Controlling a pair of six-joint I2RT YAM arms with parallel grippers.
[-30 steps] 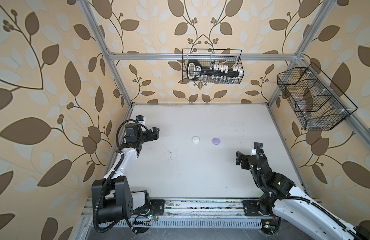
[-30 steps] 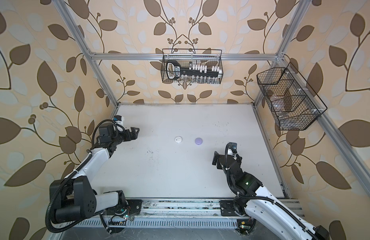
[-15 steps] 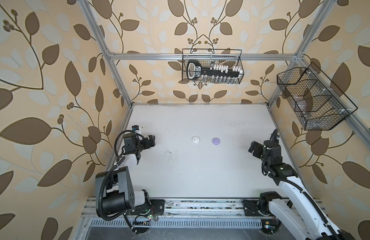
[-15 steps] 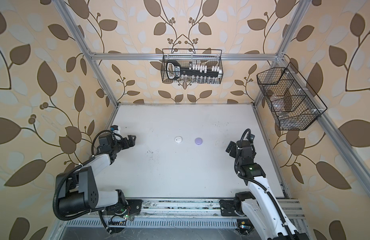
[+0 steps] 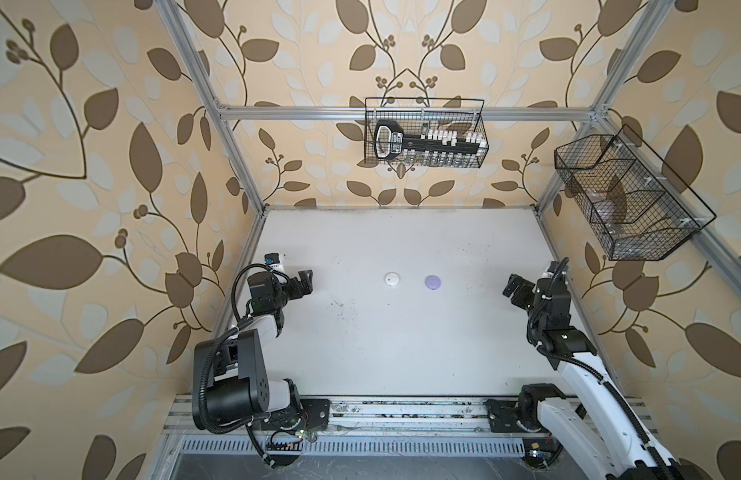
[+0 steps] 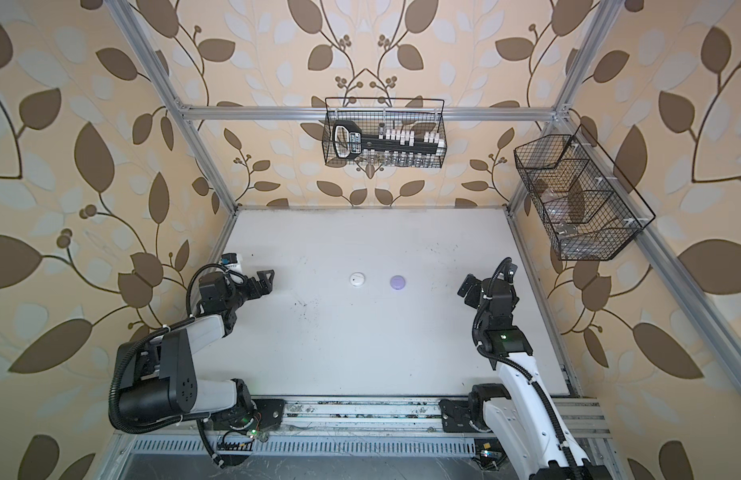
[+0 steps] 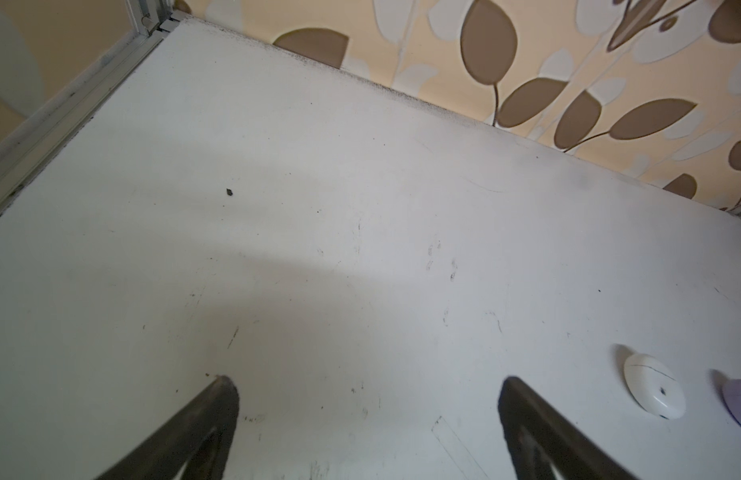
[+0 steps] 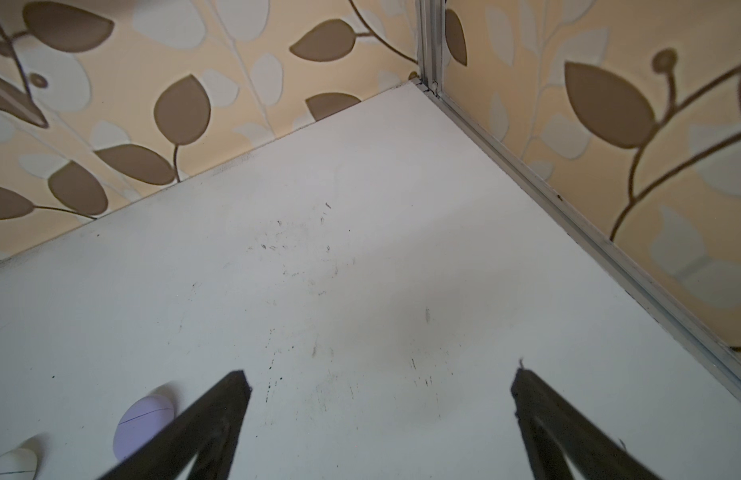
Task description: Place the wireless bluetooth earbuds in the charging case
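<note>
Two shut round charging cases lie side by side mid-table: a white case (image 5: 392, 279) (image 6: 357, 279) (image 7: 654, 390) (image 8: 11, 465) and a lavender case (image 5: 432, 282) (image 6: 397, 282) (image 7: 740, 405) (image 8: 142, 419). The wireless bluetooth earbuds are out of view. My left gripper (image 5: 305, 282) (image 6: 265, 282) (image 7: 368, 380) hovers open and empty near the table's left edge, well left of the white case. My right gripper (image 5: 510, 287) (image 6: 466, 289) (image 8: 381, 374) is open and empty near the right edge, right of the lavender case.
The white table (image 5: 402, 353) is scuffed. A wire basket (image 5: 424, 139) with a black tool hangs on the back wall. Another wire basket (image 5: 626, 199) hangs on the right wall. Aluminium frame posts stand at the corners, and a rail (image 5: 402, 409) runs along the front.
My right gripper has swung from the front middle-right out toward the right wall and further back. The left gripper has dropped slightly toward the front. Both stay open.
</note>
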